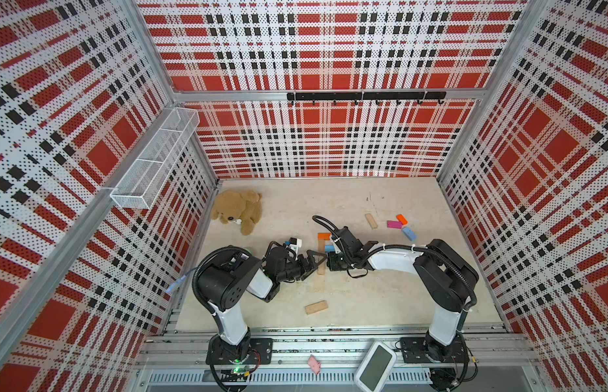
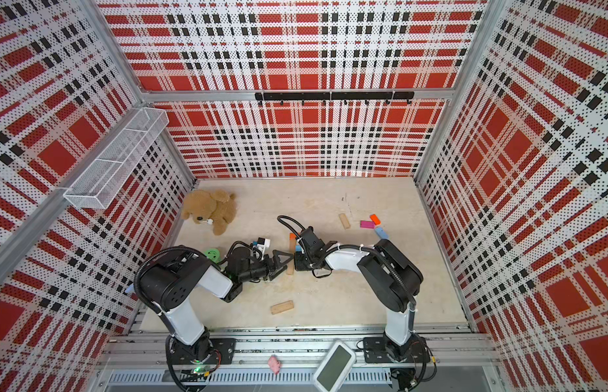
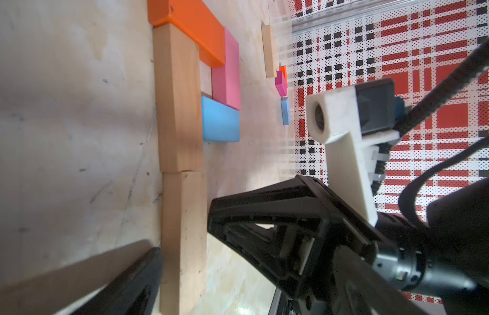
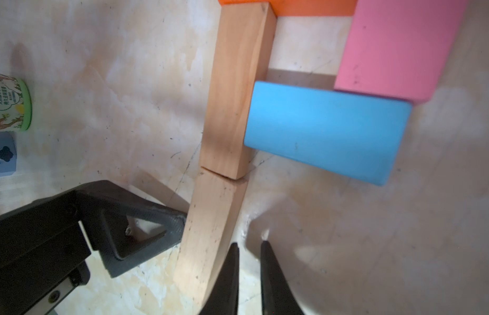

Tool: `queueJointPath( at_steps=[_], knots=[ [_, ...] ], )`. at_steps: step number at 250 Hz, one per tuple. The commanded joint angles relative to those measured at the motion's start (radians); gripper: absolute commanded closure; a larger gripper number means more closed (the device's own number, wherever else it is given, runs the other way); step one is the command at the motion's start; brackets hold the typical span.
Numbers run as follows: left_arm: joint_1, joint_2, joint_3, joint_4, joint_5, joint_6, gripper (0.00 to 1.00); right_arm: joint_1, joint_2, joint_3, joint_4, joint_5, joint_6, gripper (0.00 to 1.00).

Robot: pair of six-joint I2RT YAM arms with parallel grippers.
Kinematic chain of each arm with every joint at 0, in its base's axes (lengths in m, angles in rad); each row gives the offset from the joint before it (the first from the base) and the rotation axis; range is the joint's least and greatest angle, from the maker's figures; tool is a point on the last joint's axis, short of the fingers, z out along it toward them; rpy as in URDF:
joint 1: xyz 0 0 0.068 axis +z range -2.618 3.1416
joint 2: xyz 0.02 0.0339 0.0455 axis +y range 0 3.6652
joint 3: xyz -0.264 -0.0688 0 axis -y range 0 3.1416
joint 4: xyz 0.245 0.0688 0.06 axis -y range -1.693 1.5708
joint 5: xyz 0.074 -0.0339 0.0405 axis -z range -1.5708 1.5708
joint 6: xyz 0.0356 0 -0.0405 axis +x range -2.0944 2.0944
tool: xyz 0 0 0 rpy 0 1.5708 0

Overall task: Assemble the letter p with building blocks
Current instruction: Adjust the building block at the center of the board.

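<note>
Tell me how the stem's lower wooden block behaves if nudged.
Lower wooden block looks rigid: likely slides whole. Lying flat, it probably won't tip or roll. Merely butted against the upper wooden block, so a nudge may skew the joint.

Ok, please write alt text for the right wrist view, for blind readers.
Five blocks form a letter P: two tan blocks end to end as stem, an orange block, a pink block and a blue block as the loop. The right pincer, nearly shut, and one finger of the left pincer flank the lower tan block.
</note>
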Motion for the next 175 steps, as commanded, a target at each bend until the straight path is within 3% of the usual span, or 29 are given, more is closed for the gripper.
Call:
queueJointPath(
  at_steps=[1,175],
  knots=[
    [-0.004,0.042,-0.032,-0.028,0.002,-0.031,0.01,0.003,0.011,0.022,0.012,0.015,-0.017,0.82],
    [-0.029,0.029,-0.038,-0.045,-0.028,-0.033,0.01,0.002,0.032,0.035,0.013,0.008,-0.019,0.82]
  ],
)
